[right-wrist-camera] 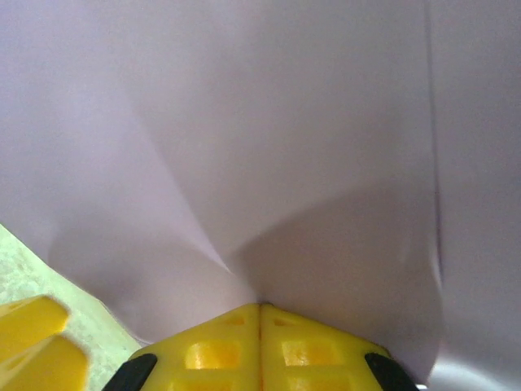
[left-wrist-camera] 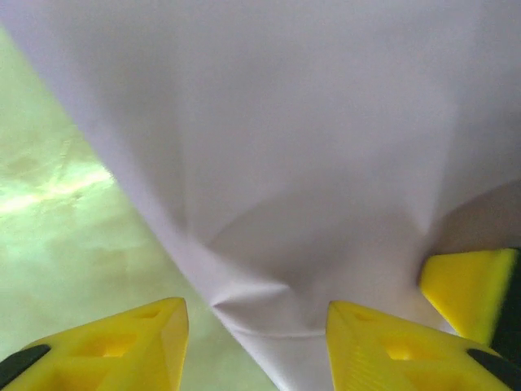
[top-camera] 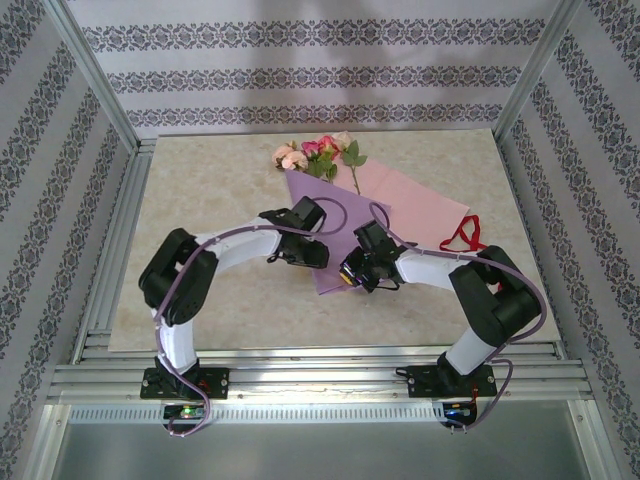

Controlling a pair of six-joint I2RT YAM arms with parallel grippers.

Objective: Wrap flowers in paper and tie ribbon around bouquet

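Desk: pale beige, marbled top, matte; bare over its left half and along the near edge. Left wrist view: same top at left, lit greenish. Right wrist view: sliver of it at the lower left corner.
Enclosure: wallpapered walls, white with dark ornamental bands, on the left, far and right sides. Aluminium posts at the far left and far right corners. Ribbed aluminium rails along the near edge; a perforated strip just nearer.

walls: striped floral wallpaper | table: beige marbled top | frame: aluminium rails
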